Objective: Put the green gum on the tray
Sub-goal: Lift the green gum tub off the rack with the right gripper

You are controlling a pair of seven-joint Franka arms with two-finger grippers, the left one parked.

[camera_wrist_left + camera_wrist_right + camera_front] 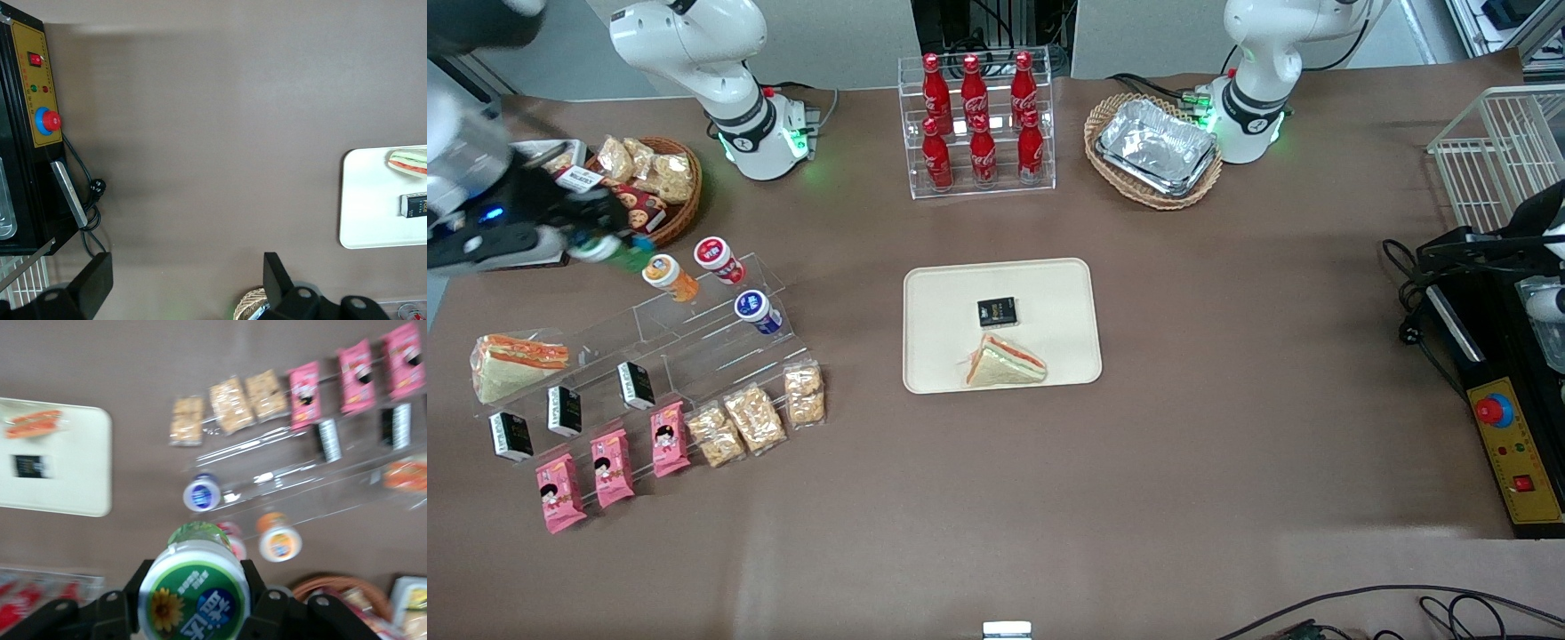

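Green gum [195, 595]: pinched between the gripper's fingers, lifted off the table; white lid faces the wrist camera, green body partly visible past the lid
Lid label: green round sticker with a yellow sunflower and a blue patch with white characters, too blurred to read
Gripper [609, 242]: closed on the green gum, black fingers [127, 600] pressed against both sides of the lid; hangs above the clear acrylic stand [694, 311], at the working arm's end of the table
Gum in front view: green body [624, 252] sticks out from the fingertips, just beside the orange gum bottle [669, 276]
Other bottles: red-lidded bottle [718, 259] and blue-lidded bottle [757, 311] on the stand, below the gripper; labels not readable
Tray [1049, 293]: cream, flat on the table, well apart from the gripper toward the table's middle; green gum not on it
On tray: small black packet [996, 310] with tiny unreadable print, wrapped sandwich [1003, 364]
Red bottles [980, 120]: six in a clear rack, white Coca-Cola script
Pink snack packs [612, 468]: cartoon girl face, near the stand
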